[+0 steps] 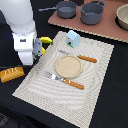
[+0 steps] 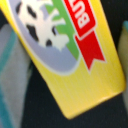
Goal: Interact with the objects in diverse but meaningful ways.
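- The arm point(image 1: 22, 30) stands over the placemat's point(image 1: 100, 65) edge at the exterior view's left, its gripper open.
- Flat yellow box point(image 2: 75, 65) fills the wrist view, edges cut off.
- A yellow sliver point(image 1: 46, 40) peeks out beside the arm; bread loaf point(image 1: 11, 74) lies on the dark surface point(image 1: 112, 110).
- Pale blue carton point(image 1: 73, 37) stands at the placemat's far edge.

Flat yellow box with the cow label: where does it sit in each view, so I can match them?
Wrist view: the flat yellow box fills the frame diagonally.
Exterior view: only a yellow sliver beside the gripper, at the striped placemat's left edge; probably it, not certain.
Shared landmark: the black tabletop.
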